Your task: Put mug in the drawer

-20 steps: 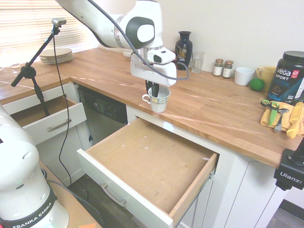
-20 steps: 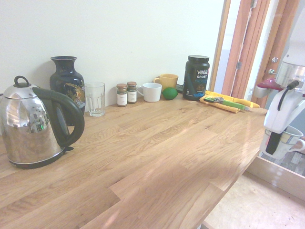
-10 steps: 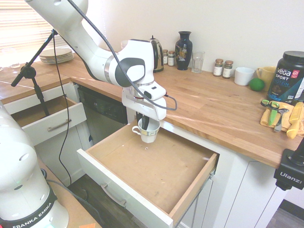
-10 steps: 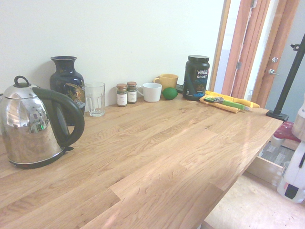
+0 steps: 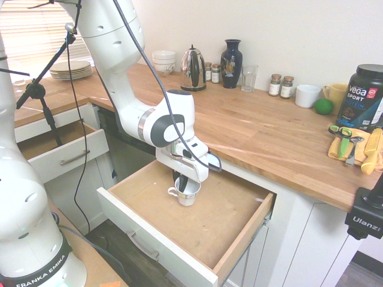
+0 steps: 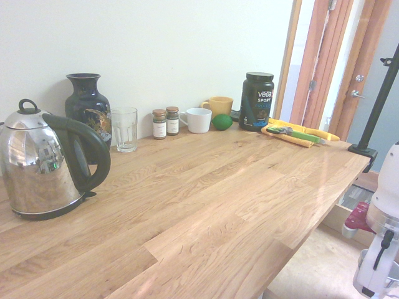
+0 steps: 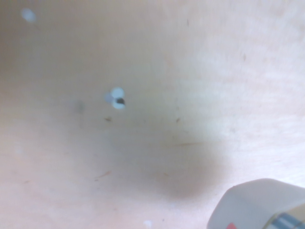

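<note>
The small white mug (image 5: 187,192) sits low inside the wide open drawer (image 5: 233,197), at or just above its light wood bottom. My gripper (image 5: 185,184) is shut on the mug's rim, one dark finger reaching inside the cup. The handle points left in the first exterior view. In the wrist view the mug's rim (image 7: 259,205) shows at the lower right, over the drawer's wood bottom (image 7: 143,119). The second exterior view catches the arm's wrist (image 6: 379,249) at the right edge; the mug is partly hidden there.
A narrower open drawer (image 5: 57,149) stands to the left. The counter holds a kettle (image 5: 192,61), dark vase (image 5: 231,55), glass (image 5: 249,78), spice jars (image 5: 280,85), plain white mug (image 5: 307,95), yellow mug (image 5: 334,94), lime (image 5: 324,106), black tub (image 5: 362,95), plates (image 5: 70,69) and stacked bowls (image 5: 164,60).
The arm has swung down from counter height, carrying the mug from above the drawer's back edge into the drawer, close to its bottom.
</note>
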{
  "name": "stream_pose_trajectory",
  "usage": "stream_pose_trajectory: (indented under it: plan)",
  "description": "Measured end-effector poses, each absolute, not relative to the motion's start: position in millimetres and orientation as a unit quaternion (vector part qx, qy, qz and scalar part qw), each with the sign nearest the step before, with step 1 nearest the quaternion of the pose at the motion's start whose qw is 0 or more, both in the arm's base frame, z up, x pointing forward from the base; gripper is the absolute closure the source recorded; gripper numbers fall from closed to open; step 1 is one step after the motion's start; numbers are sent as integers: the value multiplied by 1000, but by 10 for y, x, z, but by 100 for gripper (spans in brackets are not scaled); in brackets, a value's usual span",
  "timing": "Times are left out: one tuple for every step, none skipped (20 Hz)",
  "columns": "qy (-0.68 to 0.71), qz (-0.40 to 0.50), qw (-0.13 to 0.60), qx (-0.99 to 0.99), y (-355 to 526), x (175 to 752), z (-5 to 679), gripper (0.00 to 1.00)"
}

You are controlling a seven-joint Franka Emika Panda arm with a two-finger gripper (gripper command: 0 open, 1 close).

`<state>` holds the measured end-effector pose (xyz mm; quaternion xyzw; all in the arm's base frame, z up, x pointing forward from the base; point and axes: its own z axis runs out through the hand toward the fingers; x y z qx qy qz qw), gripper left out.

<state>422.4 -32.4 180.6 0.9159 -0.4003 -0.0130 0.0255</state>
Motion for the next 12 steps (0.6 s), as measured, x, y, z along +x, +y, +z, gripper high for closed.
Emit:
stream_pose_trajectory:
  plan:
    - [-401, -15, 27, 916, -333, 4228, 1749, 100]
    - [-400, -16, 29, 916, -339, 4237, 1706, 100]
    - [-399, -17, 30, 916, -340, 4244, 1674, 100]
    - [-398, -18, 30, 917, -337, 4252, 1650, 100]
    - [-396, -20, 30, 917, -334, 4259, 1632, 100]
    - [-395, -21, 30, 918, -332, 4260, 1620, 100]
    - [-394, -24, 29, 918, -330, 4258, 1608, 0]
    - [-393, -26, 29, 919, -333, 4251, 1594, 0]
    - [-393, -28, 29, 919, -333, 4244, 1580, 0]
    - [-393, -31, 28, 919, -331, 4239, 1566, 0]
    - [-392, -32, 29, 919, -332, 4232, 1549, 0]
    - [-392, -34, 29, 919, -333, 4225, 1533, 0]
